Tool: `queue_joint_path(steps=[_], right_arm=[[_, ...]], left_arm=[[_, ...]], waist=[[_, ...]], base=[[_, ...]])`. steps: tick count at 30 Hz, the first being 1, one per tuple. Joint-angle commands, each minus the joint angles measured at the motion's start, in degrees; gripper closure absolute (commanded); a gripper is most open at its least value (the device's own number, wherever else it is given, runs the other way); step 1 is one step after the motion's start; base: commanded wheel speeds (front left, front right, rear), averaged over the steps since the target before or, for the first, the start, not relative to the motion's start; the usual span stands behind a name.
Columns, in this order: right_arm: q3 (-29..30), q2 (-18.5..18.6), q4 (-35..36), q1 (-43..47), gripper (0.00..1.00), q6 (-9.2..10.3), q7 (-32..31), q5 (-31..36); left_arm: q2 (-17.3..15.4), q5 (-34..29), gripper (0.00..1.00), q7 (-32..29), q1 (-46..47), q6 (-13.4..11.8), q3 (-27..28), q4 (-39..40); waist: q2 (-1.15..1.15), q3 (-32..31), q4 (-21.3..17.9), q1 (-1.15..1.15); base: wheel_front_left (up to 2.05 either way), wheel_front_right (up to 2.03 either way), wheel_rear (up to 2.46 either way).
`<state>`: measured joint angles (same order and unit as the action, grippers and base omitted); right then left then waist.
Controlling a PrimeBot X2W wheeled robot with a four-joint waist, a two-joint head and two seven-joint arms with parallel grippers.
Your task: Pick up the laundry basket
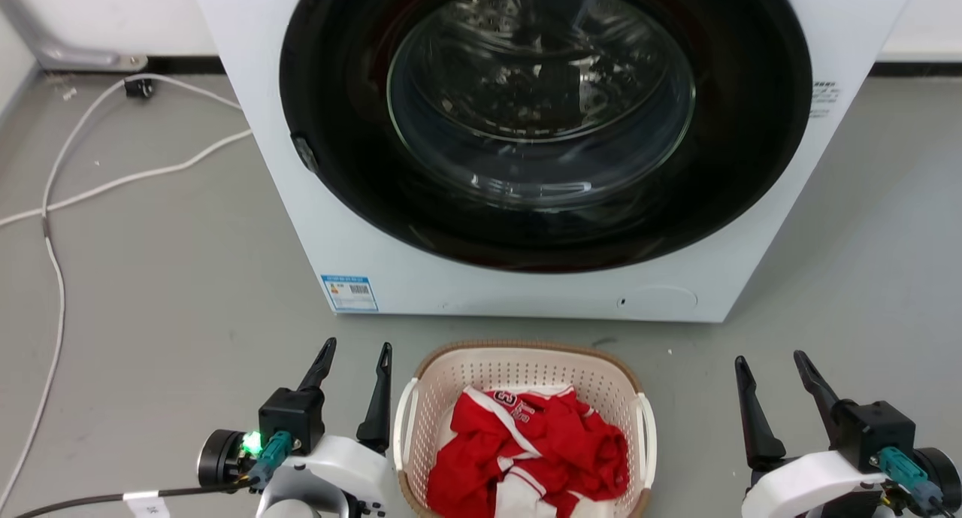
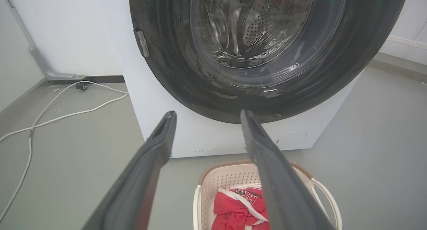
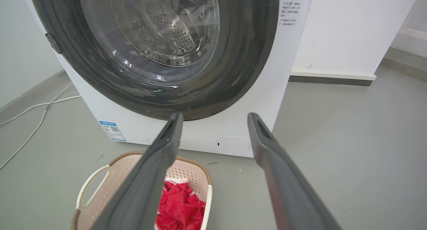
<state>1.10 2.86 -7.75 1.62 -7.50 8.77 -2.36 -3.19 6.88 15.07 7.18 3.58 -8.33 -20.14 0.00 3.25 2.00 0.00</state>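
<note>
Left end effector (image 1: 358,345): nearest, low on the robot's left; its two dark fingers stand apart with nothing between them, tips aimed at the washing machine.
Right end effector (image 1: 769,356): equally near, on the robot's right; its fingers are also spread and hold nothing.
Laundry basket (image 1: 526,347): upright on the floor between the two end effectors. It sits just beside the left one's inner finger, on that finger's right, and well apart from the right one, to its left. In each wrist view it lies below the fingers, toward the inner side.
Handles: one white loop on each side wall. The left handle (image 1: 403,420) is close to the left end effector's inner finger but apart from it. The right handle (image 1: 646,428) is far from the right end effector.
Garment (image 1: 526,446): red and white cloth, crumpled inside the basket.
Floor (image 1: 165,315): grey, under everything.
Washing machine (image 1: 421,277): white, beyond both sets of fingertips and just past the basket's far rim. It has a round dark door with a glass window (image 1: 541,89).
Blue label (image 1: 349,292): low on the machine's front, ahead of the left end effector.
Cable (image 1: 56,277): white, on the floor far out to the left.
</note>
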Motion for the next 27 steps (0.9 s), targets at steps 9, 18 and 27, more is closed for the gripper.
queue_joint_path(steps=[9, 18, 27], right_arm=[[-0.47, 0.03, -3.24, -3.51, 0.0, 0.02, -0.69, 0.63], [-1.51, 0.02, -8.1, -9.63, 0.0, 0.02, -0.11, 0.22], [-3.05, 0.01, -17.84, -18.21, 0.0, 0.02, 0.02, -0.38]], left_arm=[[-0.44, 1.94, 0.0, 0.15, 5.17, 1.94, 0.19, -6.59], [-1.79, 4.57, 0.0, 0.14, 13.09, 3.42, -0.03, -15.67], [-3.35, 9.76, 0.0, -0.84, 23.81, 3.91, -2.64, -28.14]], waist=[[0.0, 8.8, -0.92, 0.0], [0.0, 18.72, -1.63, 0.0], [0.0, 28.13, -1.86, 0.0]], base=[[0.0, 0.0, 0.0], [0.0, 0.0, 0.0], [0.0, 0.0, 0.0]])
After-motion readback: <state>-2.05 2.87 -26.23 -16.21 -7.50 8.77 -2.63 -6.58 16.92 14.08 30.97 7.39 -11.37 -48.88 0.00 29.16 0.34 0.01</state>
